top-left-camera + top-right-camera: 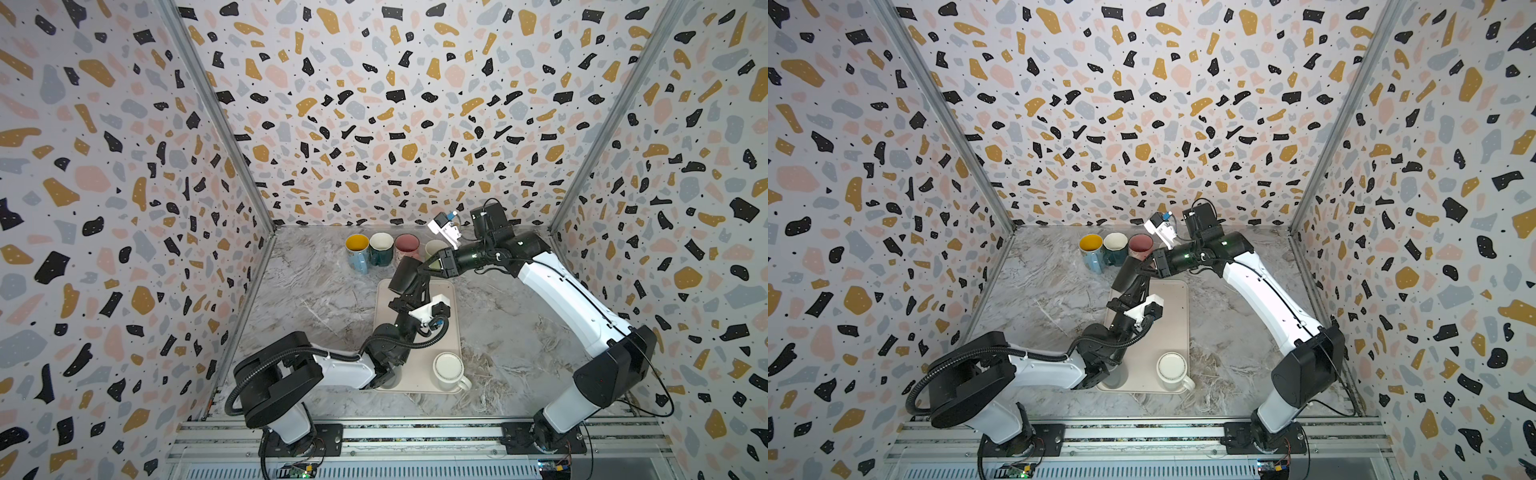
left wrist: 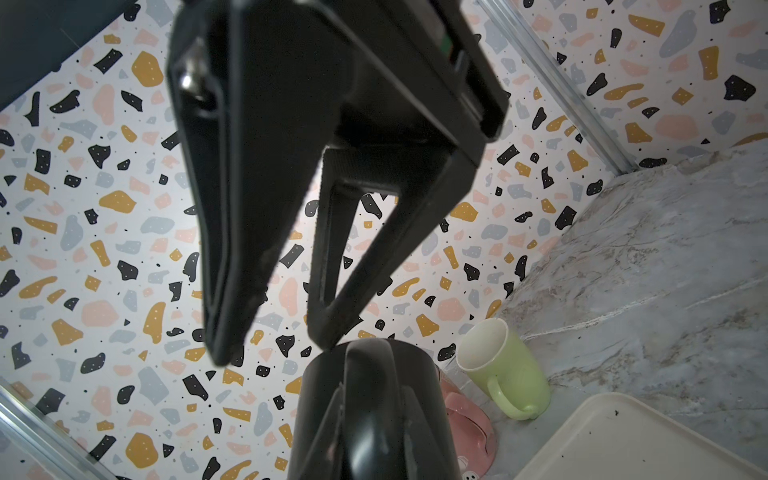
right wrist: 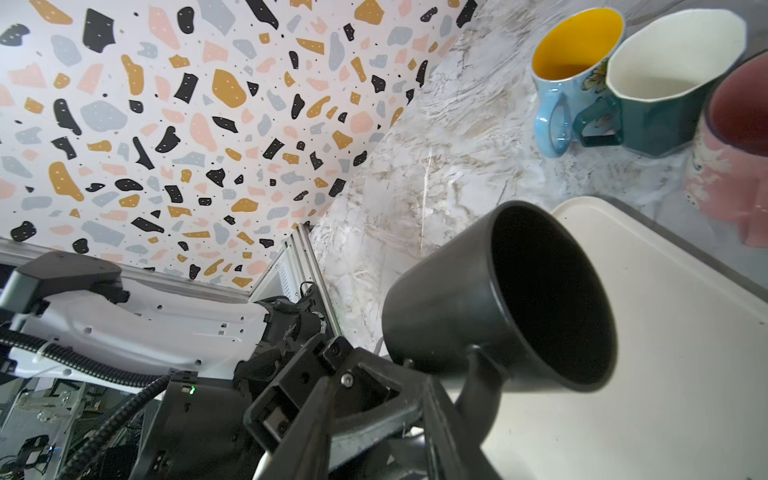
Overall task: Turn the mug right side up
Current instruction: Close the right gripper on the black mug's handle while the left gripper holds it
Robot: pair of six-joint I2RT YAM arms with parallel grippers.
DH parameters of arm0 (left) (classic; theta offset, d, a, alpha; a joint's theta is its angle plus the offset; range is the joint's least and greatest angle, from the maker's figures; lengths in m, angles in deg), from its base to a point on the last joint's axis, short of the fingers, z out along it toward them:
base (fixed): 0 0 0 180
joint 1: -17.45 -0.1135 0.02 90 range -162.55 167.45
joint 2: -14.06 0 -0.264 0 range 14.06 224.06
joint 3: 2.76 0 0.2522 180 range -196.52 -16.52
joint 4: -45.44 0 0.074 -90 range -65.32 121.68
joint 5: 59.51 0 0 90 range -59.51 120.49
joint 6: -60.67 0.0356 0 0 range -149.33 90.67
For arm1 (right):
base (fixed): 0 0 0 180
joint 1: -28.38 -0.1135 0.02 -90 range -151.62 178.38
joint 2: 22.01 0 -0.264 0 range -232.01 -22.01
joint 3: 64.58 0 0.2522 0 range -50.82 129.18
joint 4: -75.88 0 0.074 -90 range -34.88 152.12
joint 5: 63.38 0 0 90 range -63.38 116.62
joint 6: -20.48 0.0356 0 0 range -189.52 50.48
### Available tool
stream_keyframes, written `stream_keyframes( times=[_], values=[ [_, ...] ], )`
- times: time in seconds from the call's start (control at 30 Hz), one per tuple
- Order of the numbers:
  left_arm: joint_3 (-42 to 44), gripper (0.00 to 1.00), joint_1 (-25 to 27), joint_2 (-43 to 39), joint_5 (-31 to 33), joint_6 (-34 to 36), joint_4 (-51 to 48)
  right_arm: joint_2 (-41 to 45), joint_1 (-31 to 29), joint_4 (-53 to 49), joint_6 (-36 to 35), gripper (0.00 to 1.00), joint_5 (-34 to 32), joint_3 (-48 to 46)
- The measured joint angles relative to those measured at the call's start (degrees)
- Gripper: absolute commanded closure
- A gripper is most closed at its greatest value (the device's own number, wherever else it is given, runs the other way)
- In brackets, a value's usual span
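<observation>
Left gripper point(image 2: 372, 401) clamps black mug point(image 3: 478, 291) by handle; right gripper point(image 2: 274, 332) gapes alongside.

Both top views are looking steeply down from high at the front, sharing the whole table point(image 1: 316, 299) and tray point(image 1: 415, 370). Each wrist camera is sitting close to the black mug point(image 3: 449, 299), left facing the back wall, right facing the left wall.

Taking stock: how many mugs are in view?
6. Back row, upright: blue mug, teal mug, pink mug, green mug. Black mug tilted in the left tool. White mug upside down on the tray. Another may hide under the left arm.
</observation>
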Motion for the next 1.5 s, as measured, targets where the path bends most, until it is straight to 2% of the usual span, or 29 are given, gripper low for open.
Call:
stream_keyframes(
  times=[0.33, 0.57, 0.97, 1.07, 1.1, 1.5],
  values=[
    [-1.5, 1.0, 0.0, 0.2, 0.1, 5.9, 0.1, -2.8, 1.9, -5.8, -1.2, 0.55, -0.9, 3.2],
    [-1.6, 1.0, 0.0, 0.6, 0.2, 8.2, 0.0, -5.0, 1.7, -8.0, -1.2, 0.55, 0.7, 3.2],
    [-1.6, 1.0, 0.1, 2.0, 0.2, 12.4, -0.8, -5.0, 1.9, -7.7, 2.0, 0.8, 2.4, 0.6],
    [-1.6, 1.0, 0.2, 2.4, 0.3, 13.2, -1.0, -5.0, 2.2, -6.9, 2.6, 0.92, 2.9, -0.6],
    [-1.6, 1.0, 0.2, 2.6, 0.2, 13.5, -1.0, -5.0, 2.3, -6.5, 2.9, 0.99, 3.0, -1.0],
    [-0.1, 1.0, 0.2, 2.8, -0.2, 17.3, -3.0, -3.0, 2.4, 1.2, 7.1, 1.0, 3.3, -8.4]
  ],
)
